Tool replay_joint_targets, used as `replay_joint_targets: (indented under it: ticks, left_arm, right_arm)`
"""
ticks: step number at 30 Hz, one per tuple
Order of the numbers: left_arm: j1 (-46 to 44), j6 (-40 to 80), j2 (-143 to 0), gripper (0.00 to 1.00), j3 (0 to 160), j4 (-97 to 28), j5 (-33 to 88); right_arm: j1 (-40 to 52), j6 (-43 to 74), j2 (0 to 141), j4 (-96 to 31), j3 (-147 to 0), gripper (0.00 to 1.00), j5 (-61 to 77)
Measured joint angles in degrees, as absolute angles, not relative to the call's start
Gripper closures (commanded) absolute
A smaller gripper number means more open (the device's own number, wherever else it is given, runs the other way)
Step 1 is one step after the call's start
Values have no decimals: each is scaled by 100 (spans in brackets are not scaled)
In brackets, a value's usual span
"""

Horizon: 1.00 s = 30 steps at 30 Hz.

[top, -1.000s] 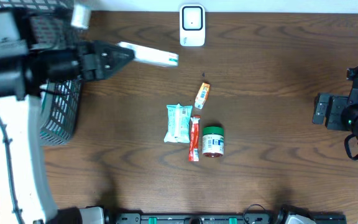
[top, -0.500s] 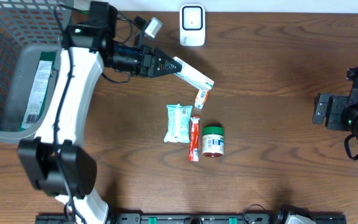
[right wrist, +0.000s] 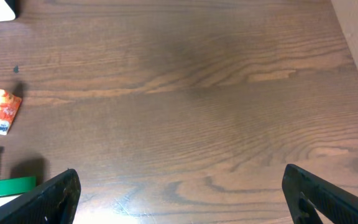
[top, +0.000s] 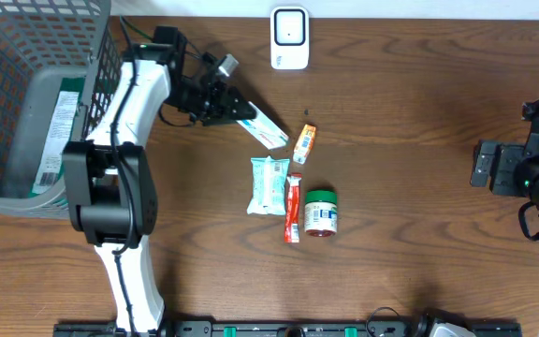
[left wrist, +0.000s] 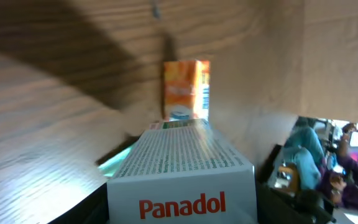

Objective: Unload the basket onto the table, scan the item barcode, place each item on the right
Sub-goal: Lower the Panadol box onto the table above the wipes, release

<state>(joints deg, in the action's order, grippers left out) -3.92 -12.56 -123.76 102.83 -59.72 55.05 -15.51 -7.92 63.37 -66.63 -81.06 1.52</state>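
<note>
Panadol box (top: 263, 129) outside basket (top: 12, 56); packet (top: 58, 131) inside

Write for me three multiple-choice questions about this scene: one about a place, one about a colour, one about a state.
1. Where does the white scanner stand?
A. far edge, centre
B. near edge, left
C. right edge
2. Which colour has the lid of the jar?
A. red
B. green
C. blue
3. The left end effector is:
A. open and empty
B. closed on the Panadol box
C. out of view
Answers: 1 A, it stands at the far edge in the overhead view; 2 B, the lid looks green from overhead; 3 B, the box sits between its fingers in the wrist view.
</note>
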Motion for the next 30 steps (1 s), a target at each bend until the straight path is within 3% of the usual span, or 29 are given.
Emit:
replay_joint_targets:
  ticks: [14, 30]
  left_arm:
    - [-252, -1319, -12376, 44, 10235, -5188, 5708]
    - [-250, -893, -12379, 44, 8702, -3583, 5850]
  right_arm:
    - [-1551, -792, 6337, -6663, -8106, 1, 152]
    - [-1551, -792, 6337, -6663, -8106, 1, 152]
